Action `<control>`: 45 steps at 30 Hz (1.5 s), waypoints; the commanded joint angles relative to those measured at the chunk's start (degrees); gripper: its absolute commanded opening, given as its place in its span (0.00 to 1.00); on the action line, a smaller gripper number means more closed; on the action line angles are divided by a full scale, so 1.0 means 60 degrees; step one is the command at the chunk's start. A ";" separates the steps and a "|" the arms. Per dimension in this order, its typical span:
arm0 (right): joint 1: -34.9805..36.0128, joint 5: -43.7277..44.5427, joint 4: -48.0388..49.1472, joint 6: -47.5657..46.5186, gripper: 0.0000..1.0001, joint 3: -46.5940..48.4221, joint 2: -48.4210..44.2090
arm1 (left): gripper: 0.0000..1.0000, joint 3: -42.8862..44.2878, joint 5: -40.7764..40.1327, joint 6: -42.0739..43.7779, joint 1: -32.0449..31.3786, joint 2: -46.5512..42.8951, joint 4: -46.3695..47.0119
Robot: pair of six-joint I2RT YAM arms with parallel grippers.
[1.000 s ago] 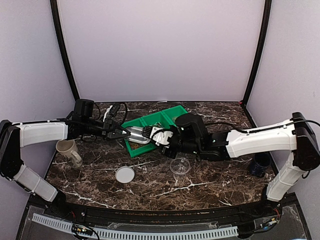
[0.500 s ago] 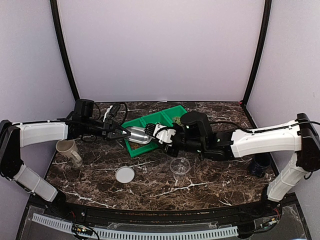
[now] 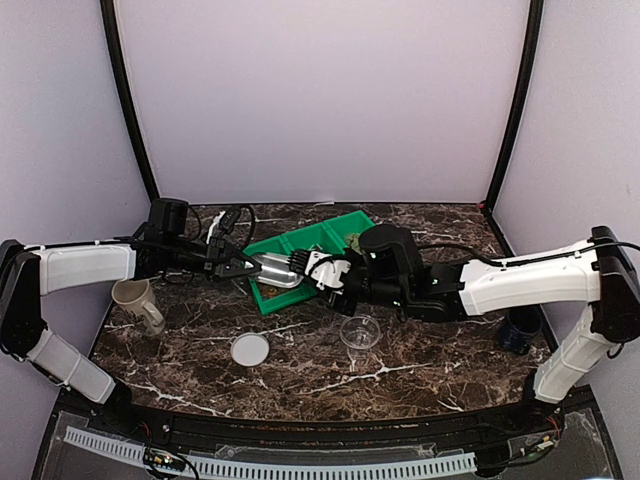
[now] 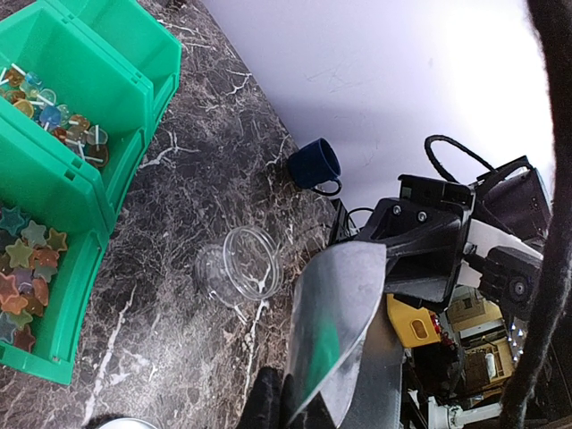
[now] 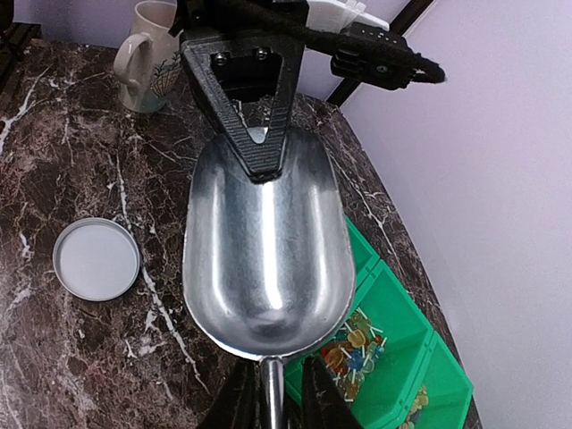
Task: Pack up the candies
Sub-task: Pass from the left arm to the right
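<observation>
An empty metal scoop (image 3: 277,270) hangs over the near-left corner of the green bin (image 3: 322,235). My left gripper (image 3: 240,266) is shut on its front lip, seen in the left wrist view as dark fingertips (image 4: 266,404) pinching the scoop (image 4: 335,326). My right gripper (image 5: 273,393) has its fingers close on either side of the handle behind the scoop bowl (image 5: 264,255). The candies (image 5: 357,344) lie in the bin's compartments, lollipops (image 4: 58,116) in one and star shapes (image 4: 25,268) in another.
A clear open jar (image 3: 360,331) stands in front of the right gripper, its grey lid (image 3: 250,349) to the left. A cream mug (image 3: 135,300) stands at the far left and a dark blue mug (image 3: 520,330) at the right.
The right wrist has shifted slightly back and to the right along the scoop handle. The scoop and the left arm have stayed put.
</observation>
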 commanded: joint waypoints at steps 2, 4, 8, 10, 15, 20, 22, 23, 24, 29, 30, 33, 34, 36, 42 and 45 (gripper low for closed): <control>-0.0064 -0.0361 0.0345 0.0053 0.19 0.0309 0.0102 | 0.00 -0.0106 0.0225 -0.0074 -0.0042 -0.0157 0.0249; -0.0070 -0.0384 0.0397 0.0077 0.19 0.0332 0.0107 | 0.00 -0.0117 0.0227 -0.0089 -0.0042 -0.0157 0.0260; -0.0063 -0.0391 0.0558 0.0140 0.17 0.0345 0.0111 | 0.00 -0.0121 0.0236 -0.0096 -0.0049 -0.0142 0.0264; -0.0063 -0.0416 0.0579 0.0139 0.16 0.0371 0.0110 | 0.00 -0.0130 0.0215 -0.0096 -0.0049 -0.0142 0.0260; -0.0063 -0.0440 0.0731 0.0161 0.14 0.0359 0.0105 | 0.00 -0.0131 0.0200 -0.0092 -0.0050 -0.0100 0.0237; -0.0063 -0.0533 0.0987 0.0242 0.00 0.0180 0.0004 | 0.00 -0.0124 0.0159 -0.0078 -0.0049 -0.0106 0.0222; -0.0089 -0.0350 0.1084 0.0292 0.00 0.0123 -0.0053 | 0.01 -0.0103 0.0082 -0.0024 -0.0049 -0.0126 0.0170; -0.0112 -0.0285 0.1085 0.0319 0.00 0.0089 -0.0095 | 0.06 -0.0084 0.0019 0.0038 -0.0046 -0.0148 0.0101; -0.0132 -0.0158 0.1140 0.0376 0.00 0.0026 -0.0140 | 0.08 -0.0054 -0.0040 0.0118 -0.0037 -0.0176 0.0023; -0.0332 0.0368 0.1853 0.0738 0.00 -0.0660 -0.0669 | 0.24 0.0000 -0.0233 0.0273 -0.0001 -0.0304 -0.0135; -0.0403 0.0346 0.1913 0.0816 0.00 -0.0769 -0.0789 | 0.28 -0.0002 -0.0255 0.0287 0.0019 -0.0316 -0.0135; -0.0536 0.0328 0.1904 0.0974 0.00 -0.0917 -0.1063 | 0.44 0.0014 -0.0297 0.0337 0.0104 -0.0345 -0.0171; -0.0589 0.0358 0.1817 0.1036 0.00 -0.0920 -0.1129 | 0.49 0.0035 -0.0325 0.0370 0.0149 -0.0367 -0.0211; -0.0735 0.0381 0.1462 0.1203 0.00 -0.0814 -0.1209 | 0.60 0.0077 -0.0541 0.0518 0.0231 -0.0445 -0.0376; -0.1126 0.0395 0.0404 0.2279 0.00 -0.0478 -0.1630 | 0.88 0.0563 -0.1848 0.1560 0.0387 -0.0664 -0.1711; -0.1328 0.0322 0.0157 0.2830 0.00 -0.0593 -0.2050 | 0.97 0.0909 -0.2702 0.2149 0.0411 -0.0849 -0.2314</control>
